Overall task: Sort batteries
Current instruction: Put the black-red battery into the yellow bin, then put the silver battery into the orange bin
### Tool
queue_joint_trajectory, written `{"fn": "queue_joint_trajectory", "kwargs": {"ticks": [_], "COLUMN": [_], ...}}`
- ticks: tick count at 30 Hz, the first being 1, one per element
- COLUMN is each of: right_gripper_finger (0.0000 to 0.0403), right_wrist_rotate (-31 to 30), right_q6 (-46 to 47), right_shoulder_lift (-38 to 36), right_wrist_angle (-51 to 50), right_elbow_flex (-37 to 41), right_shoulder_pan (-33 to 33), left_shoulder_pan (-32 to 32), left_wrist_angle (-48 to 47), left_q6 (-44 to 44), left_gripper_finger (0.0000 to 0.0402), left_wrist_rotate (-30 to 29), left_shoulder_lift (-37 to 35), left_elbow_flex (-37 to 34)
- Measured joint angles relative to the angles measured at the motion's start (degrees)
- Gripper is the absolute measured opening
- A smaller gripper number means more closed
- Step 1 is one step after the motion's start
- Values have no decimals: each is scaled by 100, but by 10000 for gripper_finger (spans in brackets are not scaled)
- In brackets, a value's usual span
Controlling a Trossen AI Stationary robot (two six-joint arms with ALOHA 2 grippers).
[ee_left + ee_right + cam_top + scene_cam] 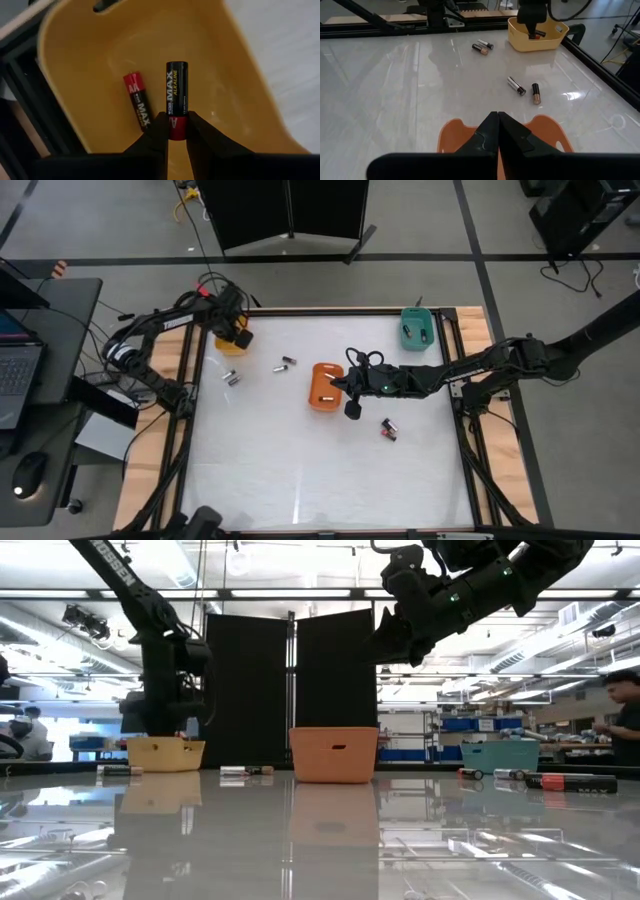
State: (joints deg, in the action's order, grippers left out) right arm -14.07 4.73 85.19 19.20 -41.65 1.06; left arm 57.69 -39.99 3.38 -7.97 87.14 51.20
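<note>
My left gripper (172, 131) hangs over the yellow tray (232, 338) at the table's far left corner, shut on a black-and-red AA battery (176, 90). A second AA battery (137, 100) lies flat on that tray's floor. My right gripper (498, 121) is shut and holds nothing, above the orange tray (322, 387) at mid-table. Loose batteries lie on the table: four (287, 364) (231, 378) left of the orange tray, and more (388, 428) to its near right. My left gripper pinches the AA battery by its red end (176, 128) between its two fingers (156, 131). It comes from above, pointing down into the yellow tray, and the battery runs on in line with the fingers. Whether its far end touches the tray floor I cannot tell.
A teal tray (417, 328) with small items inside stands at the far right corner. A raised black frame (190, 390) borders the table. In the low view the three trays (165, 753) (335, 753) (500, 755) stand in a row. A person (625, 715) stands in the room behind.
</note>
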Motion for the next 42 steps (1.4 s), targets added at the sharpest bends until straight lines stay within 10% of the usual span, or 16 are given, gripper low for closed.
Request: {"fn": "queue_joint_trajectory", "kwargs": {"ticks": [42], "right_gripper_finger": [13], "right_wrist_rotate": [1], "right_q6": [-45], "right_shoulder_lift": [0], "right_wrist_angle": [-7], "right_elbow_flex": [0], "right_shoulder_pan": [0], "left_shoulder_pan": [-203], "left_wrist_angle": [-117], "left_q6": [-384], "left_gripper_finger": [148], "left_wrist_rotate": [-183], "left_shoulder_lift": [124], "left_elbow_flex": [2]}}
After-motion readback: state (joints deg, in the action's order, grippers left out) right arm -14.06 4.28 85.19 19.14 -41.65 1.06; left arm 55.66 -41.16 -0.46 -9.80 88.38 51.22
